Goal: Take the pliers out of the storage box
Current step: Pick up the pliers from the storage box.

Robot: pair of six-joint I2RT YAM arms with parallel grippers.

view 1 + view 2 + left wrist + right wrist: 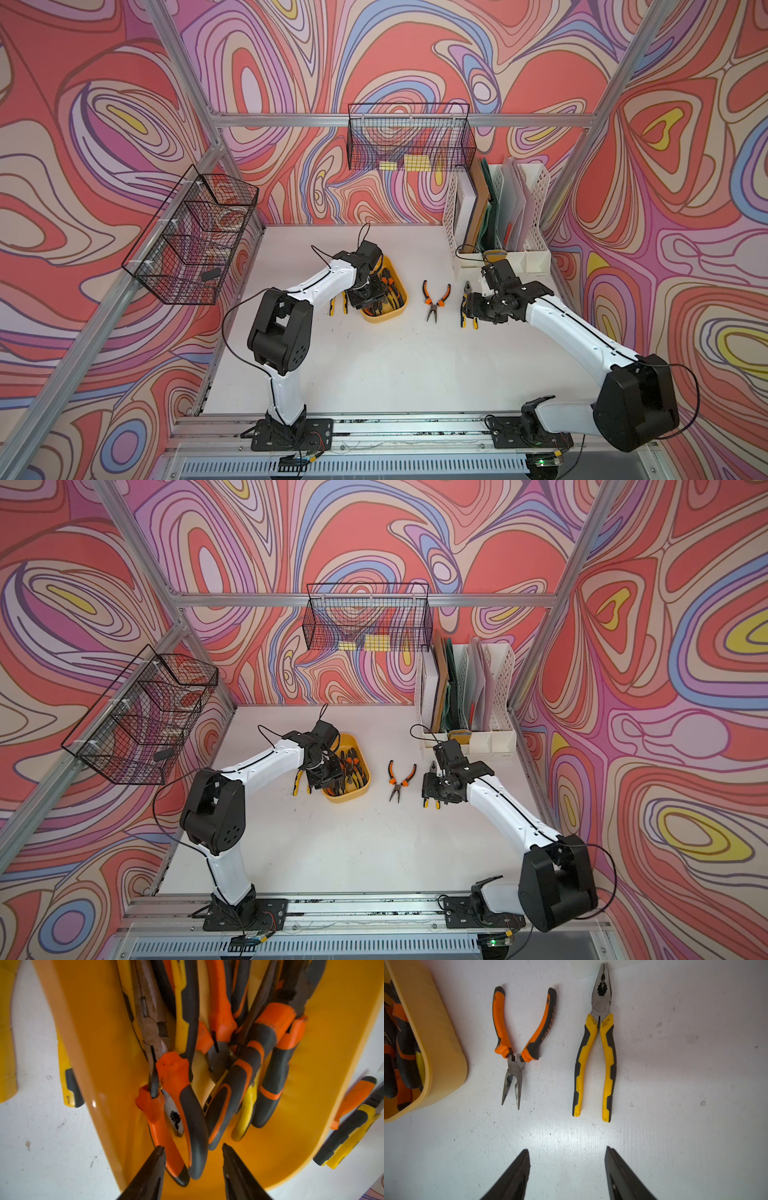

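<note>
Left gripper (193,1153): down inside the storage box (311,1105), jaws partly apart and astride the handle ends of one orange-and-black pair (182,1109). One finger (153,1167) is against the orange grip, the opposite one stands off, and nothing is clamped.
Box position: mustard tub on the table, left of centre, under the left wrist.
Box contents: pliers (239,1068) piled lengthwise and crossing, with orange-and-black and yellow-and-black handles mixed; count unclear.
Pliers already out: orange needle-nose pair (434,299) flat beside the box, handles spread, tips toward the arm bases. Yellow-handled pair (600,1008) just beyond it, partly beneath the right wrist. Another yellow pair (69,1084) on the box's other side, part hidden by the left arm.
Right gripper (566,1155): jaws wide, empty, above bare table near the yellow-handled pair.
Table (374,374): white, scuffed.
Room: swirl-patterned walls, aluminium frame (374,120).
Side basket (195,237): black wire mesh on the left wall, contents hard to make out.
Back basket (411,137): black wire mesh on the rear wall, holding yellow cards (415,161).
File rack (536,216): white, back right corner, holding folders and boards.
</note>
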